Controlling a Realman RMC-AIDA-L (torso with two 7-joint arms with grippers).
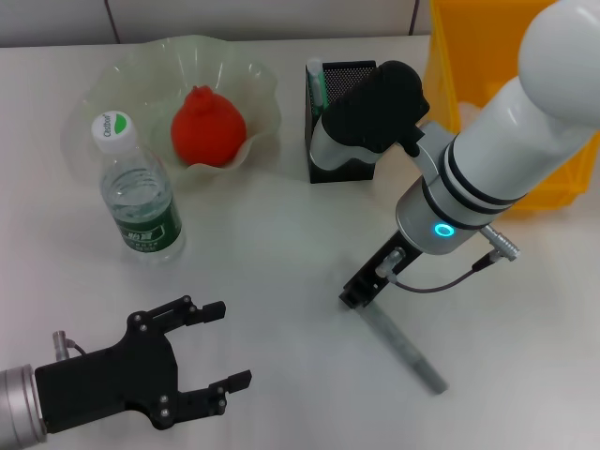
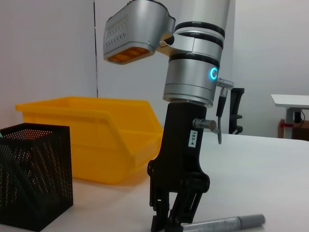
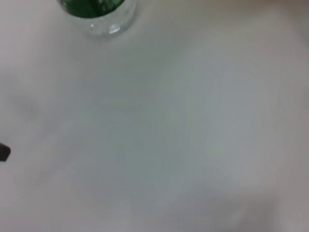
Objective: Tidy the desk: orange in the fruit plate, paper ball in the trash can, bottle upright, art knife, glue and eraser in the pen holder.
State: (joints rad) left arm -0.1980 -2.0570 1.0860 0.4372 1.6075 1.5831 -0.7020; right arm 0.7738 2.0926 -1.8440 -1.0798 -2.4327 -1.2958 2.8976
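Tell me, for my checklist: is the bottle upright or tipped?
Upright: the bottle stands on its base on the desk, white cap on top.

Right pincer [image 2: 175, 223] down on table [image 2: 270, 179], touching grey art knife; trash can [image 2: 96, 137] right of pen holder [image 2: 34, 174].

The trash can [image 1: 487, 75] is cut off by the head view's top edge and largely covered by the right arm. The pen holder [image 1: 339, 122] is partly hidden behind that arm's wrist housing, and a slim green item stands in it. The right gripper [image 2: 166, 223] is cropped by the lower edge of the left wrist view, so its fingertips are not seen; in the head view they are masked by its own body. Only the blurred base of the bottle [image 3: 96, 14] is caught in the right wrist view. The grey pen-like object [image 1: 405, 349] is the art knife.
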